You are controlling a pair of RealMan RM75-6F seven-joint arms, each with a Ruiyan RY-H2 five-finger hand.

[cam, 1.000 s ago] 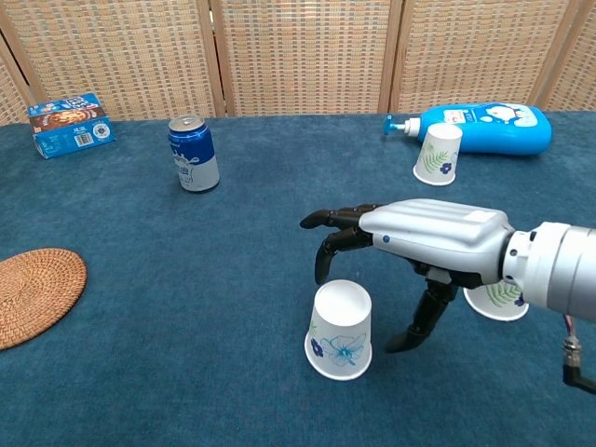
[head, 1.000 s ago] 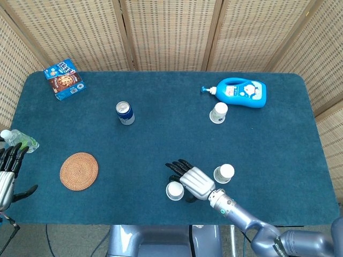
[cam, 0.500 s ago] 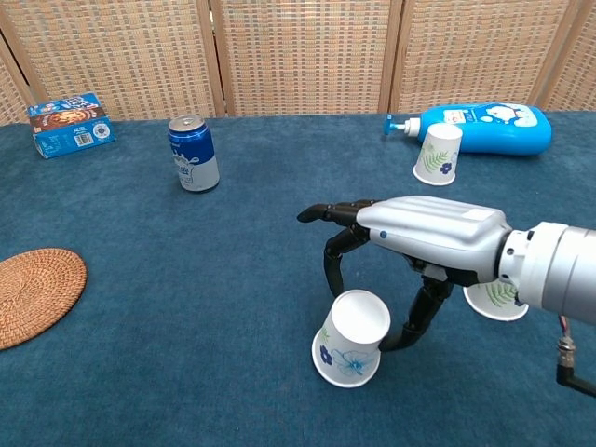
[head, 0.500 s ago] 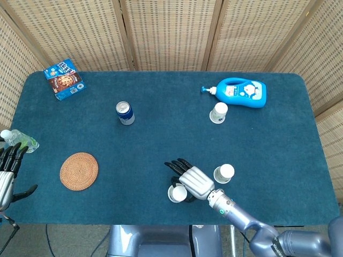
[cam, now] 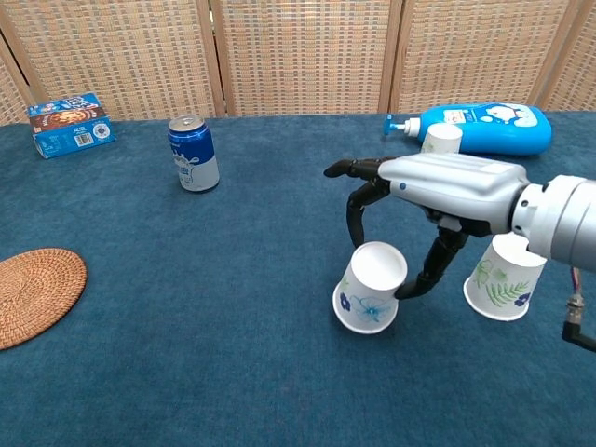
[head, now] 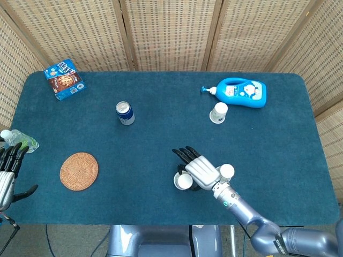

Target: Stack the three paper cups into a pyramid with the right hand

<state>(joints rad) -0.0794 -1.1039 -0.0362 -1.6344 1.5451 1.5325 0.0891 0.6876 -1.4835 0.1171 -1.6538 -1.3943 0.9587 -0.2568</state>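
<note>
The right hand (cam: 438, 191) pinches a tilted paper cup (cam: 371, 288) just left of the second cup (cam: 503, 276) — level it before setting it down close beside that neighbour, base up.

Bright, even light; both views sharp, shadows soft and faint.

Right hand (cam: 438, 191) fingers (cam: 358, 200) straddle an upside-down, tilted paper cup (cam: 371, 289) at the desk's (head: 161, 139) front. A second cup (cam: 503, 277) stands just right of the fingers; a third (head: 218, 113) sits well behind them, before the lying bottle (head: 238, 91). Can (cam: 193, 154), coaster (head: 79, 171) and box (head: 64, 79) lie well left.
</note>
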